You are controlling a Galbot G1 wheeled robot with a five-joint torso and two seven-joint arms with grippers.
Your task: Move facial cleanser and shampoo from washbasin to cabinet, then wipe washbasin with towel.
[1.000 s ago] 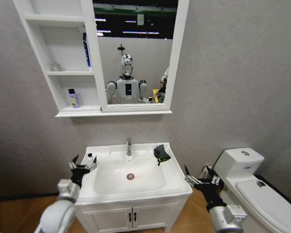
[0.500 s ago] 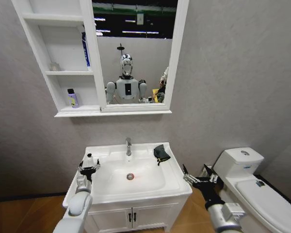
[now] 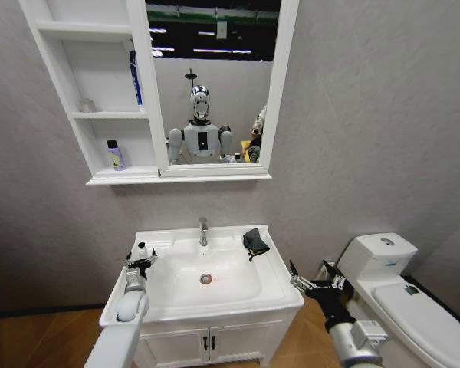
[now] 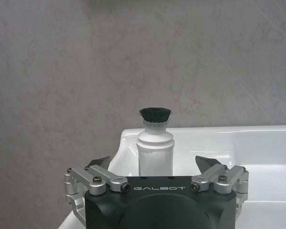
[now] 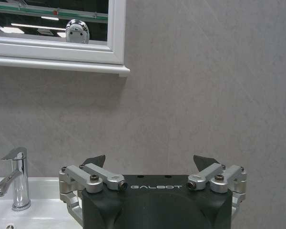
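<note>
Left gripper: the left gripper (image 3: pixel 140 263) is held at the back left corner of the washbasin (image 3: pixel 276 287); its jaws are spread wide and nothing is gripped.
Bottle on the basin: a small white bottle (image 4: pixel 155 149) with a black cap is standing upright on the rim, and from the left wrist view it is seen between the 2 open fingers, just ahead of the palm. Whether a finger is already touching it cannot be told.
Key relation: the long axis of the bottle is vertical and it lies straight ahead of the left gripper, so only a closing of the jaws across its body is judged to be needed. The left arm is clearly the nearer one.
Right gripper: the right gripper (image 3: pixel 316 285) is held off the right front corner of the basin, wide open and empty, well apart from the bottle.
Cabinet: in the cabinet (image 3: pixel 77 134) a purple bottle (image 3: pixel 116 155) with a black cap is already standing in the lowest compartment.
Towel: the dark towel (image 3: pixel 254 242) is lying on the rim, right of the tap (image 3: pixel 204 230).
Writing: "GALBOT" is read on both gripper bodies; no label can be read on the bottles.
</note>
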